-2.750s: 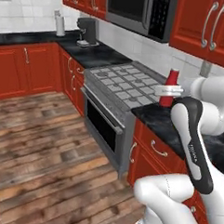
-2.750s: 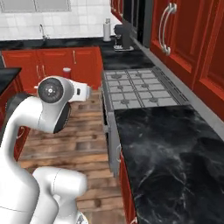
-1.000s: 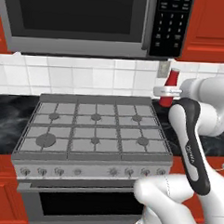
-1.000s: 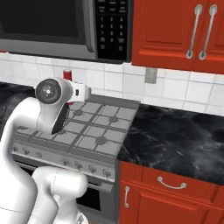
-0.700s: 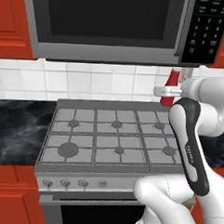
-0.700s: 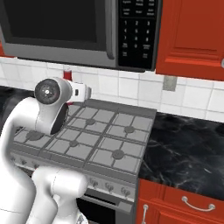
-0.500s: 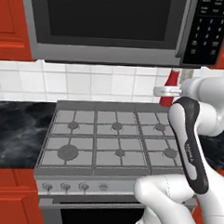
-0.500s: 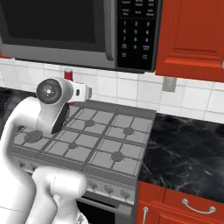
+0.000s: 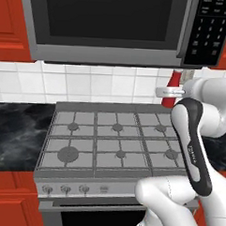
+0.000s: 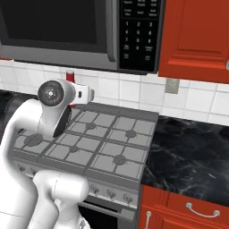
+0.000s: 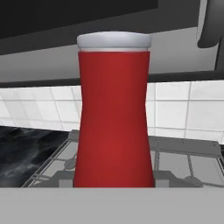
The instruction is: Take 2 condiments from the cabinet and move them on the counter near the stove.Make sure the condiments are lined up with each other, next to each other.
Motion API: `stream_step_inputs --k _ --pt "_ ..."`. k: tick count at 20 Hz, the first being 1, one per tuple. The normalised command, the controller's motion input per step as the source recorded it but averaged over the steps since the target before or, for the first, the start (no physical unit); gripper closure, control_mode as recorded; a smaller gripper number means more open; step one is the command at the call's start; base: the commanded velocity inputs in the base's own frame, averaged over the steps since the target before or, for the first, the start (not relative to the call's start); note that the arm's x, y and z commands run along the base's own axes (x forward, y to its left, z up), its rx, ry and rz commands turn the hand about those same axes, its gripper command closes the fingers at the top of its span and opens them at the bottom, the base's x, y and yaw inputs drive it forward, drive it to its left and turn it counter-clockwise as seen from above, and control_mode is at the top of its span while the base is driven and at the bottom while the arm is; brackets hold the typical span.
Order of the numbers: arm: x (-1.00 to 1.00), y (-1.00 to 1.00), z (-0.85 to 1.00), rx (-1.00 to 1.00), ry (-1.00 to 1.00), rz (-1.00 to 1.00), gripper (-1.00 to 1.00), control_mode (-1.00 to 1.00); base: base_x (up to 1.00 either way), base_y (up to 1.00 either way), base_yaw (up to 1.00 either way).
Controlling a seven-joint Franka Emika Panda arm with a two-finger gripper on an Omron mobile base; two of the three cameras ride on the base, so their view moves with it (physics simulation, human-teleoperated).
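Left base view: the white arm rises at the lower right and bends back toward the wall, carrying the red bottle [image 9: 173,88] upright above the stove's [image 9: 114,136] rear right corner, in front of the white tiled backsplash [image 9: 88,85] and just under the microwave [image 9: 124,26]. The gripper [image 9: 168,92] sits at the bottle's middle; its finger tips are mostly hidden by the wrist, so the grasp is probably closed on the bottle, though the contact itself is not visible.

Right base view: the same bottle [image 10: 69,76] shows as a small red top with pale cap behind the arm's round joint, over the stove's [image 10: 96,138] back edge. The black veined counter [image 10: 192,152] lies to the right of the stove, atop red base cabinets [image 10: 179,212], beneath a red wall cabinet [image 10: 197,38].

Hand view: the bottle [image 11: 113,113] stands close before the camera, waisted red body, pale cap on top, with the grey grates [image 11: 188,164] and tiles behind it.
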Motion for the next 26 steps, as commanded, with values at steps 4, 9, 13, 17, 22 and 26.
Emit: stream_step_inputs --k 4,9,13,17,22,26 --pt "0.00 0.00 0.00 0.00 0.00 0.00 1.00 1.00 0.00 -0.03 0.00" --pt "0.00 -0.75 -0.31 0.00 0.02 0.09 1.00 -1.00 0.00 -0.09 0.00" --pt "0.01 -0.90 -0.55 0.00 0.08 0.24 1.00 -1.00 0.00 0.00 0.00" --pt "0.16 -0.79 -0.76 -0.01 0.06 0.42 1.00 -1.00 0.00 0.00 0.00" --pt "0.23 -0.74 -0.89 -0.16 0.01 0.48 1.00 -1.00 0.00 0.00 0.00" --pt "0.21 -0.46 -0.68 -0.19 0.01 0.35 1.00 -1.00 0.00 0.00 0.00"
